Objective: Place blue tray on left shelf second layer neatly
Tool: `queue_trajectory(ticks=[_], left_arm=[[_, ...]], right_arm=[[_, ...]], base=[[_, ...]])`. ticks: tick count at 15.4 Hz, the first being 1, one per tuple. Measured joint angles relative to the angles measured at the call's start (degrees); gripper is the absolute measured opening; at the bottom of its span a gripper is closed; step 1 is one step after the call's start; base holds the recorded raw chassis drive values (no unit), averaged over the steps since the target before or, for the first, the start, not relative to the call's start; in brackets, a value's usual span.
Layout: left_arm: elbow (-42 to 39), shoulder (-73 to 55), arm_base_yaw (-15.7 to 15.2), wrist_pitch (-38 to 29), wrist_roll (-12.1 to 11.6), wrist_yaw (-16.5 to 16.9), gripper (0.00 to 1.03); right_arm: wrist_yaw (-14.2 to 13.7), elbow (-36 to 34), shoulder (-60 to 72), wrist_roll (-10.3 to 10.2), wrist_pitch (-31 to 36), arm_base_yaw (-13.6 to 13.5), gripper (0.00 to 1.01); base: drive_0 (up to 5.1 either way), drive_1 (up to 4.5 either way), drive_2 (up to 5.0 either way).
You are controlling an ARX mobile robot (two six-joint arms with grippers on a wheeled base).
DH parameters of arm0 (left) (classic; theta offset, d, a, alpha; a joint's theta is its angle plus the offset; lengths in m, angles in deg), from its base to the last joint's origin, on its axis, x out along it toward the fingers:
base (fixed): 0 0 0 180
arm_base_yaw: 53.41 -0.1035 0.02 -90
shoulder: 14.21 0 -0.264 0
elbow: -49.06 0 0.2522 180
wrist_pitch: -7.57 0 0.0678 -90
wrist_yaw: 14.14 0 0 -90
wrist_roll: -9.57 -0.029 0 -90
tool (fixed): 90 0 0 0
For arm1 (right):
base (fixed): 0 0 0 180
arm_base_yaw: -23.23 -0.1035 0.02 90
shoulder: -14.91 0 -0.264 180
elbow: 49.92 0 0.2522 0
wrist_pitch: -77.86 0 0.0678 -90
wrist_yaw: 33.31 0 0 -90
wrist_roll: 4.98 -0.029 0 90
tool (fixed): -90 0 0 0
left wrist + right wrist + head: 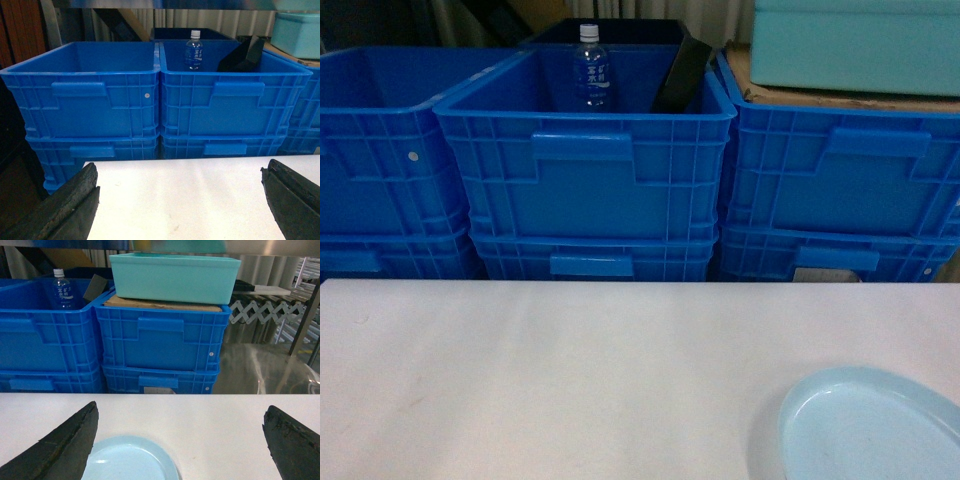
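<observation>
A white table (570,370) runs across the foreground. Behind it stand stacked blue ribbed crates (585,170). On the crate stack to the right of those rests a teal rectangular tub (172,277), over a brown board. The blue tray (870,425) lies flat on the table, near its front right edge. Inside the middle crate stands a water bottle (592,68), upright beside a leaning black object. The left gripper (180,200) and right gripper (180,440) both hang with jaws spread wide, holding nothing; the tray lies below the right one.

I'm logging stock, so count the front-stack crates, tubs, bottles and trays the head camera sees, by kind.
Deep blue crates: 6
Teal tub: 1
Water bottle: 1
Pale blue tray: 1
Total: 9
</observation>
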Motion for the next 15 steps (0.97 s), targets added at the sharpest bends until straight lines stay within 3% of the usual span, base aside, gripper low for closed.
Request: queue_trajectory(ticks=[15], left_arm=[[0.0, 0.0, 0.0, 0.0, 0.0, 0.0, 0.98]], right_arm=[[0.0, 0.0, 0.0, 0.0, 0.0, 0.0, 0.98]], base=[[0.0, 0.00, 0.0]])
